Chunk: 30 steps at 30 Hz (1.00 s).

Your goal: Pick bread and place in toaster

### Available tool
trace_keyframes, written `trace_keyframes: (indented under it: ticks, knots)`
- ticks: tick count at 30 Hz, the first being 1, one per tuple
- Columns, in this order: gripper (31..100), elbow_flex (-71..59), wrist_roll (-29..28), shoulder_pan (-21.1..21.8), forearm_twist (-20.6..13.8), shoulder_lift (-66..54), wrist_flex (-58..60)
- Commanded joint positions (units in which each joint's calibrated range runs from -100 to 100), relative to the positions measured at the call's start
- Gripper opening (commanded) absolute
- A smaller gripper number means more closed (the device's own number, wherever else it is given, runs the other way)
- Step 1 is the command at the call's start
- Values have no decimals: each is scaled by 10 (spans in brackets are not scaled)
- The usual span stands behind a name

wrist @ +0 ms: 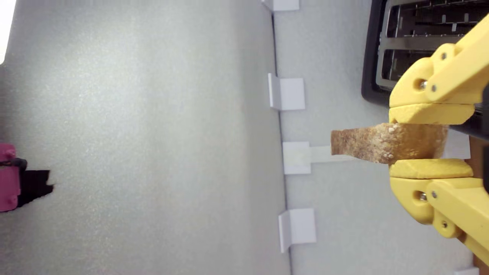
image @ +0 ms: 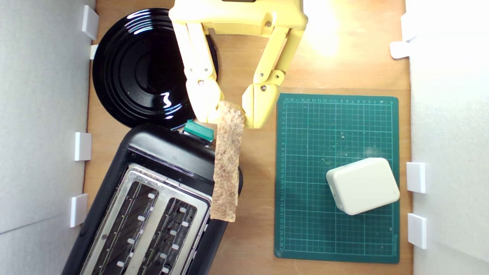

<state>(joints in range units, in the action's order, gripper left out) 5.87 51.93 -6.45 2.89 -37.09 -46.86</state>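
Though cut off: the toaster [image: 153, 206] runs past the worktop's near edge in the exterior view; its slots show nothing inside.
Arm: only the yellow forearm shows, reaching in from the far edge.
Claw: the gripper [image: 231, 114] is clamped on the bread [image: 228, 160].
Bread: held aloft beside the toaster's green lever knob [image: 198, 131], not in a slot.

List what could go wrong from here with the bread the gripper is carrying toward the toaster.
1. The gripper pinches the bread only at one end, so the long free part could sag, swing or slip out.
2. The bread is not lined up with a slot of the toaster; lowered like this it may catch on the silver top plate.
3. It passes close to the green lever knob and might snag.
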Motion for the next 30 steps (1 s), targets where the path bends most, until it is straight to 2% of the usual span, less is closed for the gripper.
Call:
trace_keyframes:
  ticks: [1, 17, 30]
  knots:
    - [493, 34, 9, -19, -8, -2, -1]
    - [492, 33, 11, -61, -23, 2, -1]
    - [492, 33, 23, -110, -16, 55, -1]
